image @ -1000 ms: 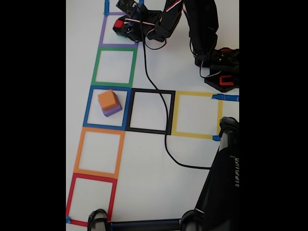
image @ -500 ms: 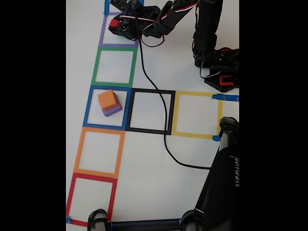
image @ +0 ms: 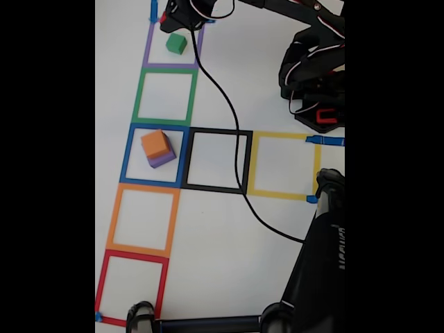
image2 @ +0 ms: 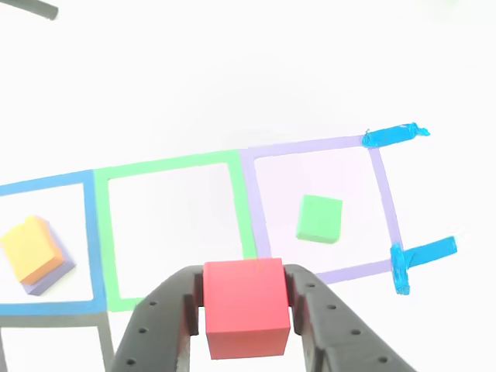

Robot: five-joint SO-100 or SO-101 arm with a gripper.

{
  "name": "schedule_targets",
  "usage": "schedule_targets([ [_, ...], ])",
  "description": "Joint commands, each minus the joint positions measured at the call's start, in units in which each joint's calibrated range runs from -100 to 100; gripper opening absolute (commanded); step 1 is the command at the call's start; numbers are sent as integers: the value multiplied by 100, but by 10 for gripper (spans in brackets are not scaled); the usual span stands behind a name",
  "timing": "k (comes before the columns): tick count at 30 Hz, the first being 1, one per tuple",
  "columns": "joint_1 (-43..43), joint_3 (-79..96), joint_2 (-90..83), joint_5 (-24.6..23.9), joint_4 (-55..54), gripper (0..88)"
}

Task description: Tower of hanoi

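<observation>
In the other view my gripper (image2: 246,288) is shut on the small red cube (image2: 246,318), held above the table near the green and purple tape squares. The green cube (image2: 319,218) lies alone inside the purple tape square (image2: 385,194). The orange cube (image2: 29,248) sits on top of the purple cube (image2: 54,277) in the blue square. In the fixed view the gripper (image: 177,12) hangs at the top edge, just above the green cube (image: 176,44). The orange cube (image: 155,143) on the purple cube (image: 164,159) stands further down in the blue square.
A column of tape squares runs down the left of the fixed view, with a black square (image: 216,159) and a yellow one (image: 283,165) to the right. A black cable (image: 222,104) crosses the table. The arm base (image: 319,90) stands at the right and a black stand (image: 316,270) at the bottom right.
The gripper has risen and pulled back toward the top edge with the red cube, uncovering the green cube in the purple square. The orange and purple stack has not moved.
</observation>
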Motion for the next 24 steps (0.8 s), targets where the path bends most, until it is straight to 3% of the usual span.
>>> schedule_targets([
  [1, -379, -2545, 260, 0, 1827, 4],
  [6, -705, -3117, 243, 0, 2369, 4],
  [11, -848, -2272, -47, 0, 2046, 4],
  [20, -906, 2610, -1396, 0, -1622, 4],
  [24, -935, 4592, -1275, 0, -4084, 4],
])
